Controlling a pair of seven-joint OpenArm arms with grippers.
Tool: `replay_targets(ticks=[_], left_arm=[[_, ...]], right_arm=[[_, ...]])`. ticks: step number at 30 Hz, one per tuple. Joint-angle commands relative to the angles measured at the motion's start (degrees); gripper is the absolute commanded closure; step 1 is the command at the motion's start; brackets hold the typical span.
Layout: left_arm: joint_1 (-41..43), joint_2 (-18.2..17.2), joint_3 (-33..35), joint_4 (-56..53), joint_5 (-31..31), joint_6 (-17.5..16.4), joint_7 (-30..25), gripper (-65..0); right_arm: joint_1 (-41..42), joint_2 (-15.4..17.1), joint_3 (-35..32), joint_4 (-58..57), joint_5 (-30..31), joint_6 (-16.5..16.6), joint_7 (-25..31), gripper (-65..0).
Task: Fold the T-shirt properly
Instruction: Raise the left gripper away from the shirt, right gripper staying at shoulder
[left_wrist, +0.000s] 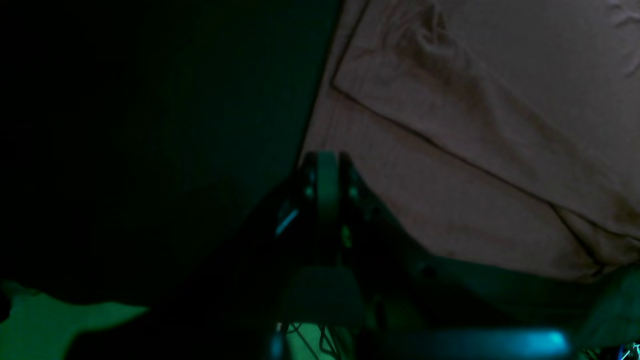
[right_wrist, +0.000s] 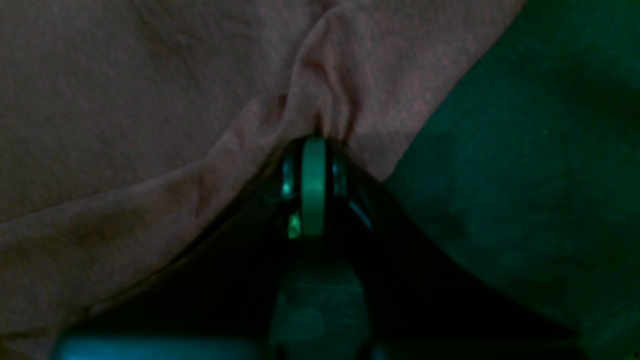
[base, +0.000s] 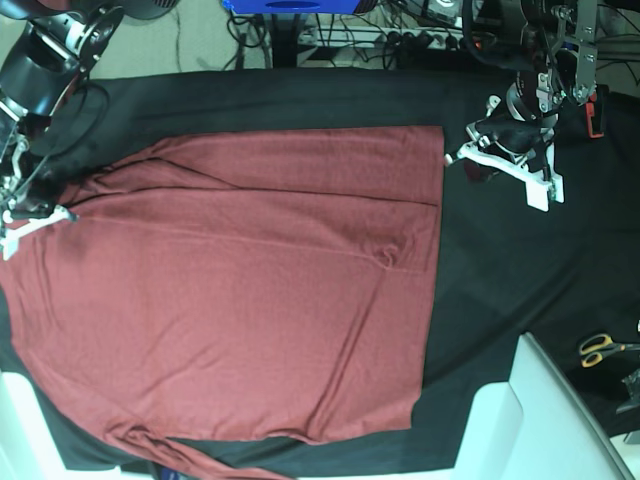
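Across the black cloth (base: 500, 300) lies the shirt (base: 250, 290), spread nearly flat with its straight hem toward the base view's right and a long crease running across the middle. At the shirt's far edge on that view's left, the right gripper (right_wrist: 314, 145) has its jaws pressed together on a pinch of red fabric, which puckers into a small ridge just above the fingertips. Over by the shirt's upper right corner, the left gripper (left_wrist: 327, 162) sits with its jaws together, just beside the shirt's edge; whether it holds any cloth I cannot tell. Scissors (base: 603, 347) lie well apart, near the right edge.
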Motion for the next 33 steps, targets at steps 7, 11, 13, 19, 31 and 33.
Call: replay_targets(ticks=[7,11,13,19,31,33], left_arm=[[-0.1,-0.6,-0.5,0.8,-0.3,-0.3,-0.8,0.0],[-0.3,-0.6,-0.5,0.8,-0.3,-0.3,-0.8,0.0],[-0.3,-0.6,-0.5,0.8,-0.3,-0.3,-0.8,0.0],[-0.3,-0.6,-0.5,0.7,-0.3,-0.3,-0.8,0.0],[-0.4,-0.6,-0.5,-0.6,-0.3,-0.3,-0.7,0.0],[-0.4,-0.6,-0.5,-0.9,-0.3,-0.3,-0.7,0.0]], right_arm=[[-1.2,0.8,0.2,5.4,0.2,0.0,-1.0,-0.2],[-1.4,0.7,0.2,7.3,0.2,0.0,-2.8,-0.2],[-1.4,0.7,0.7,7.3,0.2,0.0,-2.9,-0.2],[-1.9,0.7,3.3,7.2,0.2,0.0,-3.0,-0.2],[-4.0,-0.4,3.4,7.6,0.2,0.0,-3.0,-0.2],[-4.1,-0.5,3.4,7.6,0.2,-0.1,-3.0,-0.2]])
